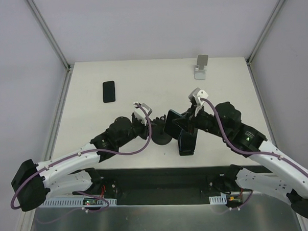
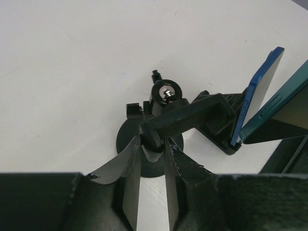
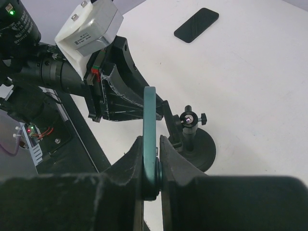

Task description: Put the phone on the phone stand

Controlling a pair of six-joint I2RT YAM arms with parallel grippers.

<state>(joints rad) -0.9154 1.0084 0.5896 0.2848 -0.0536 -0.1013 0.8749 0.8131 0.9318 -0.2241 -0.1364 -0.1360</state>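
**Phone held upright at the stand, both grippers clamped**

The right gripper [image 3: 150, 144] has its fingers pressed together on the lower edge of the teal phone [image 3: 150, 120]. It holds the phone upright and edge-on, off the table [image 1: 142, 75]. The phone is at the near middle of the table, just beside the black stand [image 3: 192, 139], whose cradle shows behind it.

The left gripper [image 2: 153, 144] is clamped on the stand's bracket [image 2: 192, 115] at its lower end. The fingertips meet it from both sides, and the gap between the fingers below shows the table. The stand's round base [image 2: 126, 139] sits flat, with a shiny ball joint [image 2: 166, 92] above it.

From the left wrist, a blue slab [image 2: 255, 91] stands in the cradle beside the teal phone. I cannot tell whether it is a second phone.

A black phone [image 1: 108, 91] lies flat far left, and a silver stand [image 1: 201, 66] sits at the far edge.
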